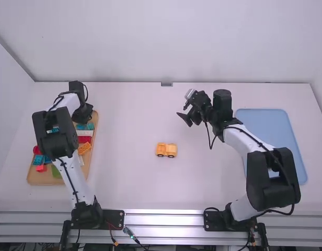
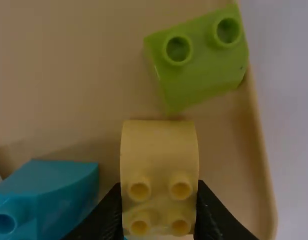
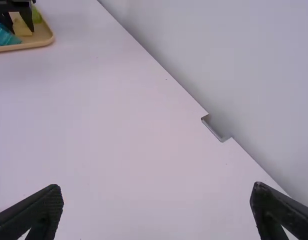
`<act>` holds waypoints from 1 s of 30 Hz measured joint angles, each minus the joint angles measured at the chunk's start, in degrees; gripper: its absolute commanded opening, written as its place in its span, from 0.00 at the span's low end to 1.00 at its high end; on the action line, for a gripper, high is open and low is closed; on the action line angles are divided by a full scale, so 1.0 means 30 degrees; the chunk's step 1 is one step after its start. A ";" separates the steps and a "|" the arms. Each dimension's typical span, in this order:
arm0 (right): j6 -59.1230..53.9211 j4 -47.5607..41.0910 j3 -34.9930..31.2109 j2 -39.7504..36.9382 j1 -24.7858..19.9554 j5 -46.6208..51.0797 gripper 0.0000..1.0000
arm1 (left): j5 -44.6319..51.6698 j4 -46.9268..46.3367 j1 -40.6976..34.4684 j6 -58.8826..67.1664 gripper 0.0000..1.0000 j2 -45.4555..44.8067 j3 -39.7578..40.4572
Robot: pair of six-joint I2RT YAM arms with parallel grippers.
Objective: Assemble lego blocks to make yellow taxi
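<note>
At the tray's far end in the high view, my left gripper (image 1: 84,113) is over the loose blocks. The left wrist view has that gripper (image 2: 159,204) shut on a yellow block (image 2: 159,150) with a curved side and round studs. In the high view, a small yellow-orange car piece (image 1: 166,150) with dark wheels rests on the middle of the table. Beyond it and to its right is my right gripper (image 1: 182,110). In the right wrist view this gripper (image 3: 157,196) stands open, nothing between its fingers.
The wooden tray (image 1: 42,179) at the left holds several red, blue, green and orange blocks. A green block (image 2: 199,60) and a teal block (image 2: 59,192) lie close to the held one. A blue tray (image 1: 265,116) lies at the right, partly under the right arm.
</note>
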 measured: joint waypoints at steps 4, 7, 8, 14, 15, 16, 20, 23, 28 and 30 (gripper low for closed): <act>-0.0007 -0.0022 0.0000 0.0000 0.0007 0.0007 0.98 | -0.0051 -0.1763 0.0007 -0.0503 0.02 0.0000 0.0488; 0.0015 -0.0109 0.0000 0.0000 0.0007 0.0000 0.99 | -0.0401 -0.3679 0.0007 -0.1719 0.02 -0.0051 0.1137; 0.0000 -0.0131 0.0000 0.0000 0.0007 0.0007 0.99 | -0.0612 -0.4401 0.0007 -0.2302 0.02 -0.0131 0.1384; -0.0022 -0.0488 0.0000 0.0000 0.0000 0.0007 0.99 | -0.1129 -0.6062 -0.0138 -0.3978 0.02 -0.1348 0.1916; -0.0015 -0.0627 0.0000 0.0000 0.0007 0.0007 0.98 | -0.1195 -0.6237 -0.0219 -0.4175 0.02 -0.1661 0.1916; -0.0015 -0.0648 0.0000 0.0000 0.0007 0.0007 0.99 | -0.1268 -0.6419 -0.0306 -0.4444 0.02 -0.1902 0.1916; 0.0000 -0.0729 0.0000 0.0000 0.0007 0.0007 0.99 | -0.1632 -0.7023 -0.1151 -0.5705 0.02 -0.3118 0.1479; 0.0000 -0.0787 0.0000 0.0000 0.0000 0.0007 0.99 | -0.1909 -0.6841 -0.2528 -0.6368 0.02 -0.4065 0.0452; -0.0393 -0.0823 0.0000 0.0000 0.0000 0.0015 0.99 | -0.1683 -0.6426 -0.6084 -0.8211 0.02 -0.4983 -0.1909; -0.0619 -0.0831 0.0000 0.0000 -0.0022 0.0007 0.99 | -0.1668 -0.6324 -0.7395 -0.9253 0.02 -0.5158 -0.2841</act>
